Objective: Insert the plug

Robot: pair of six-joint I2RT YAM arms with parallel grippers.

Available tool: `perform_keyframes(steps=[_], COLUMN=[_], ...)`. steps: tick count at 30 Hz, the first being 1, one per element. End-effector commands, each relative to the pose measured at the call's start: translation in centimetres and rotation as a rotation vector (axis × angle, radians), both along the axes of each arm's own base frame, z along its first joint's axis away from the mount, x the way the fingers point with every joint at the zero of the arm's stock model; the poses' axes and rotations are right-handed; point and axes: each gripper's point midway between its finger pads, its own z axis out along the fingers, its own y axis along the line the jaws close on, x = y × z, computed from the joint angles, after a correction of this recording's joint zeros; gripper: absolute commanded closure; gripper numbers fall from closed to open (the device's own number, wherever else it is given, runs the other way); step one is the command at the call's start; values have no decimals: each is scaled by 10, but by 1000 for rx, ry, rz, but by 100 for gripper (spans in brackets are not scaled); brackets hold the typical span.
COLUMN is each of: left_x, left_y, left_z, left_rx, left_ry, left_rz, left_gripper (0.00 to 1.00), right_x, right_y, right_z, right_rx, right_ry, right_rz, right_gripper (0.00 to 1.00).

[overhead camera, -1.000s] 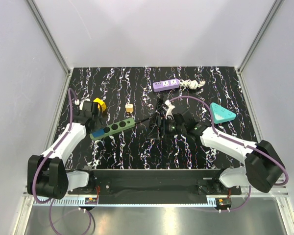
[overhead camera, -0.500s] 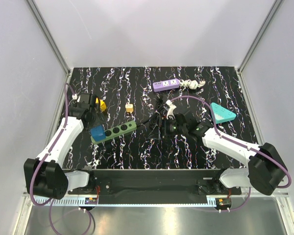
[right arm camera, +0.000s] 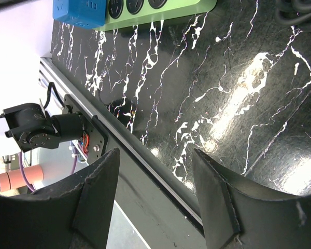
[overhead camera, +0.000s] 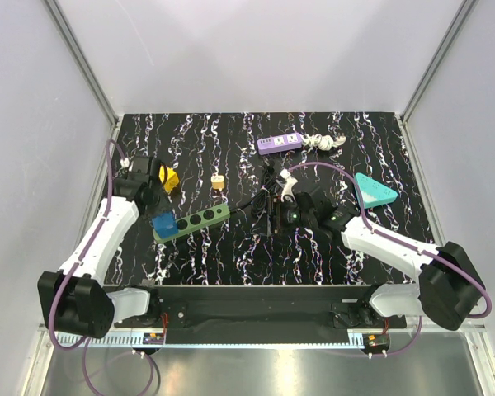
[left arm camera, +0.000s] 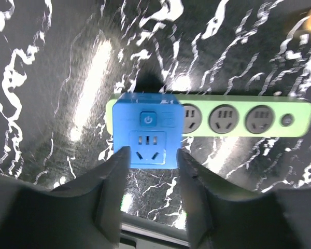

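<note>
Clock directions refer to the overhead view, with 12 o'clock at the far edge of the black, white-veined marble-pattern table [overhead camera: 231,264].

Item 1. The left gripper [overhead camera: 151,180] hangs over the table's 9 o'clock side. In its wrist view the dark fingers [left arm camera: 114,176] stand a moderate way apart, and their tips overlap the lower corners of the plug. Overhead, the plug lies clear of the gripper at its 5 o'clock, so I record nothing held. A small yellow block [overhead camera: 172,178] sits just beside the gripper at its 3 o'clock and is partly hidden by it.

Item 2. The task's thing, a blue square plug adapter [left arm camera: 146,129], sits on the 9 o'clock end of the long green power strip [left arm camera: 243,118]. It is square to the strip, with its button and socket face upward. I cannot tell whether its pins are fully home. Three empty sockets and a round button follow along the strip toward 3 o'clock. The strip lies flat, with its other end slanted toward 2 o'clock.

Item 3. A small tan cube [overhead camera: 217,180] stands apart, at 12 o'clock of the strip's far end.

Item 4. A black cable [overhead camera: 246,199] runs from that end of the strip into a tangle near the table centre.

Item 5. The right gripper [overhead camera: 274,216] sits at 4 o'clock of the tangle. Its fingers [right arm camera: 101,197] are spread wide with nothing between them.

Item 6. A purple power strip [overhead camera: 280,143] lies near the far edge. A coiled white cable bundle [overhead camera: 324,142] lies just beside it at its 3 o'clock.

Item 7. A teal rounded-triangle plastic piece [overhead camera: 374,189] lies at 2 o'clock of the right gripper, apart from it.
</note>
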Motion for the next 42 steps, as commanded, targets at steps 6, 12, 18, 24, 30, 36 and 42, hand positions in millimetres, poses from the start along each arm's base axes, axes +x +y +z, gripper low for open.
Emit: perform_keyframes(steps=[6, 12, 18, 24, 30, 36, 42], left_x=[12, -15, -5, 20, 64, 119, 162], left_y=[-6, -5, -2, 1, 8, 16, 14], left_z=[9, -57, -32, 18, 52, 44, 18], left_rx=[-25, -31, -11, 25, 100, 74, 33], left_ry=[-57, 75, 7, -79, -120, -71, -13], left_rz=[-9, 29, 20, -12, -42, -29, -14], left_gripper=[100, 100, 100, 63, 27, 19, 11], right_x=[4, 3, 4, 5, 8, 16, 23], right_y=[-2, -3, -3, -2, -7, -12, -20], right_z=[11, 10, 9, 14, 16, 22, 28], right_rx=[13, 7, 2, 1, -37, -87, -118], right_ry=[-44, -46, -43, -46, -79, -117, -152], right_rz=[-6, -5, -10, -6, -5, -16, -57], right_gripper=[35, 35, 35, 35, 33, 27, 3])
